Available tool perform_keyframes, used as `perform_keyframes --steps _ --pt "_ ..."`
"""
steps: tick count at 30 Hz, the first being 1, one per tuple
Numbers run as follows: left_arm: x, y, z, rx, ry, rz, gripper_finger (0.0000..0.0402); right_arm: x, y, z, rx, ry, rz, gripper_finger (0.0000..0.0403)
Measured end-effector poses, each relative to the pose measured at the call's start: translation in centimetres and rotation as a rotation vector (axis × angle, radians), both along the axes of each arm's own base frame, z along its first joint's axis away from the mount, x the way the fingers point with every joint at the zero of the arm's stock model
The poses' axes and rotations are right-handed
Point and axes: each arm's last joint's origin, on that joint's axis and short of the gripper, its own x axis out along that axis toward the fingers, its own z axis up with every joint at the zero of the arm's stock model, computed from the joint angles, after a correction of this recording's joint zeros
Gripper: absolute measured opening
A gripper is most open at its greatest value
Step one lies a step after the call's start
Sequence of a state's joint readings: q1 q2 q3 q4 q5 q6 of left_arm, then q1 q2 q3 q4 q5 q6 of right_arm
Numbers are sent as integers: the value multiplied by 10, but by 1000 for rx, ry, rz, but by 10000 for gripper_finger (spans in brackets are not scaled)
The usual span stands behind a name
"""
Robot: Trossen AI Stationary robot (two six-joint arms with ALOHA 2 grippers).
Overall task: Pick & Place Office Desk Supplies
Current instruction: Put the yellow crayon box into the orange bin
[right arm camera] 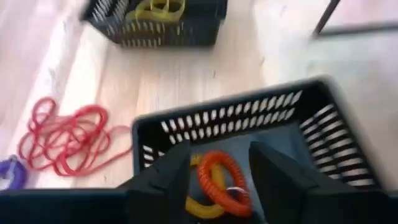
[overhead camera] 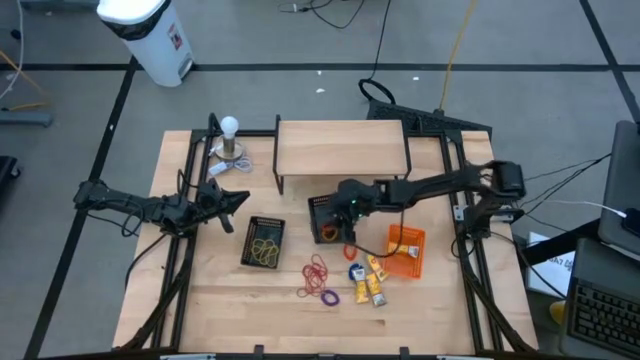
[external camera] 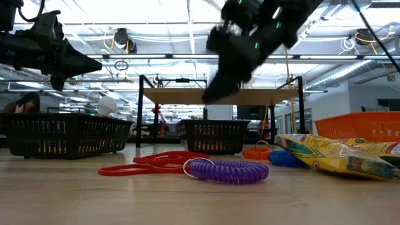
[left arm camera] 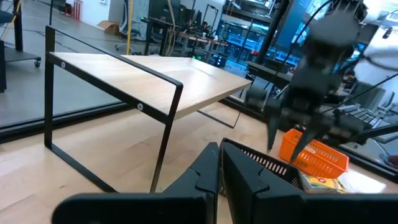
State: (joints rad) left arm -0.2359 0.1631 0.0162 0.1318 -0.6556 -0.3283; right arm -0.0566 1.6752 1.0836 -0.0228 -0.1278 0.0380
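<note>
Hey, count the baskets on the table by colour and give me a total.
Black: 2, the left black basket and the middle black basket
Orange: 1, the orange basket
Total: 3

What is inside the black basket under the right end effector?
Inside the black basket, an orange coil band lies on a yellow one. The right end effector stands open above them and covers part of the floor.
</note>
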Motion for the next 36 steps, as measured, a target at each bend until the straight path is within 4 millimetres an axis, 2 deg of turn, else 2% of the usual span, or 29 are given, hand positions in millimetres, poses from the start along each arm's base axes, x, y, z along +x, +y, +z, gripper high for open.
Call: perform_keyframes --steps 6,9,13,19,23,26,30,36 --pt "0 0 0 -51 -22 0 19 -29 11 66 -72 -286 108 166" --pt "0 0 0 -69 -30 0 19 -54 13 83 -60 -410 147 150" --pt "0 0 0 -70 -30 -2 19 -94 4 97 -25 -597 125 122" --pt "0 0 -1 -70 -23 -8 19 -152 -6 84 17 -769 33 64" --pt "0 -1 -1 -70 -22 -28 19 -180 -9 65 29 -799 -15 21" --pt "0 -1 -1 -72 -22 -30 19 -194 -9 53 45 -843 -23 4" --pt "0 -1 -1 -64 -20 -29 19 -207 -9 43 84 -888 5 8" --pt "0 -1 -1 -55 -15 -36 19 -222 -12 37 110 -936 -37 2"
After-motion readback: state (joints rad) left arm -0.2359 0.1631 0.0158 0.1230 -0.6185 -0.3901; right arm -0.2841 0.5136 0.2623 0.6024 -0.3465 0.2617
